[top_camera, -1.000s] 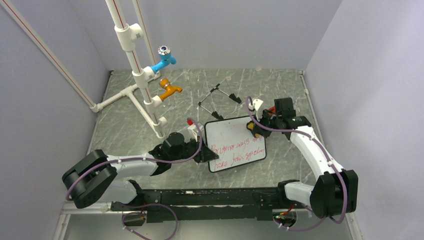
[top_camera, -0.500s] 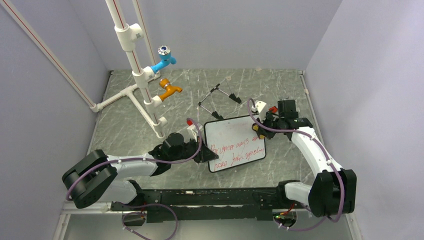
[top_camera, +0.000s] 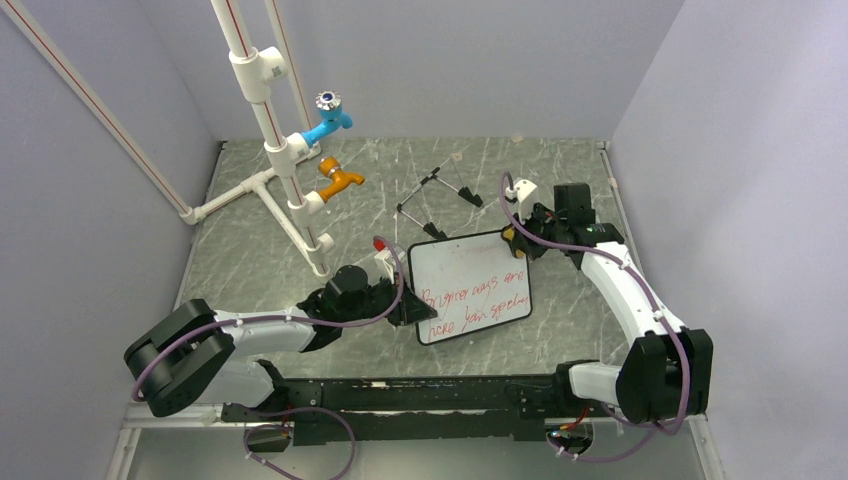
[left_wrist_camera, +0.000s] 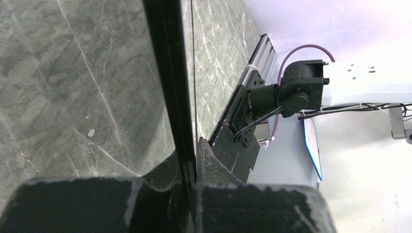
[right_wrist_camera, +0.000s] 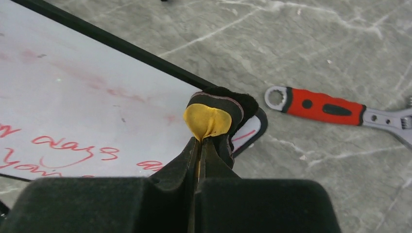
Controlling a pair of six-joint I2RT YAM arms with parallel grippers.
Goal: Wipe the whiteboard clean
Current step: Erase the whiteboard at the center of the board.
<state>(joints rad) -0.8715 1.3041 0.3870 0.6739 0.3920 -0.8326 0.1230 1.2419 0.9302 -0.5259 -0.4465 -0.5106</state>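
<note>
The whiteboard (top_camera: 470, 288) is held up above mid-table, its upper part wiped with faint red smears, two lines of red handwriting across its lower part. My left gripper (top_camera: 412, 310) is shut on its left edge; the left wrist view shows the black frame (left_wrist_camera: 167, 73) edge-on, running between the jaws of the left gripper (left_wrist_camera: 192, 162). My right gripper (top_camera: 516, 240) is shut on a yellow-black eraser (right_wrist_camera: 214, 115) that presses on the whiteboard's (right_wrist_camera: 87, 92) far right corner. The right gripper (right_wrist_camera: 200, 145) pinches the yellow part flat.
A red-handled wrench (right_wrist_camera: 323, 107) lies on the marble table just right of the board's corner. A black wire easel (top_camera: 437, 198) lies behind the board. A white pipe stand (top_camera: 285, 170) with a blue tap (top_camera: 328, 122) and an orange tap (top_camera: 340, 180) stands at the back left.
My right gripper has slid the eraser from the board's right side toward its far right corner. The left gripper and the board have stayed put.
</note>
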